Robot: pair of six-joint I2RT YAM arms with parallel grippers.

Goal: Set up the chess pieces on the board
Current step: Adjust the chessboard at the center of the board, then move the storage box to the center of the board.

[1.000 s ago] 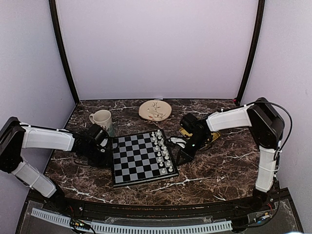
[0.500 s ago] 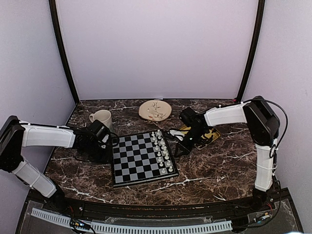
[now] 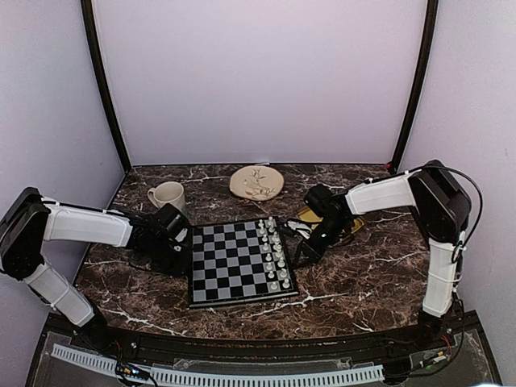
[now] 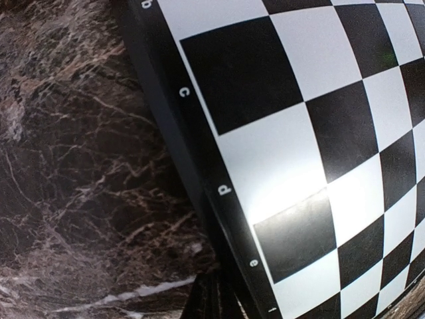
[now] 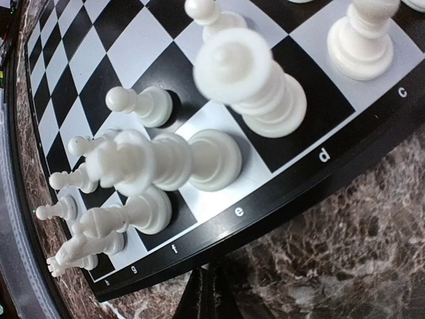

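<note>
The board [image 3: 234, 262] lies flat at the table's middle. The black chess pieces are out of view; only white figures [image 3: 274, 254] stand in two rows along its right side, and they show close up in the right wrist view [image 5: 166, 159]. My left gripper [image 3: 185, 250] is shut and empty. It is low on the table against the board's left rim [image 4: 222, 193], with its tip [image 4: 214, 299] by the letter e. My right gripper [image 3: 300, 256] is also shut and empty. Its tip [image 5: 216, 296] rests at the right rim [image 5: 285, 189], just below the letters e and f.
A cream mug [image 3: 168, 196] stands behind my left arm. A decorated round plate [image 3: 256, 182] lies at the back centre. A yellow tray [image 3: 345, 226] sits partly under my right arm. The tabletop is dark marble [image 3: 363, 274].
The board and my left gripper have shifted slightly right. My right gripper stayed at the board's right rim.
</note>
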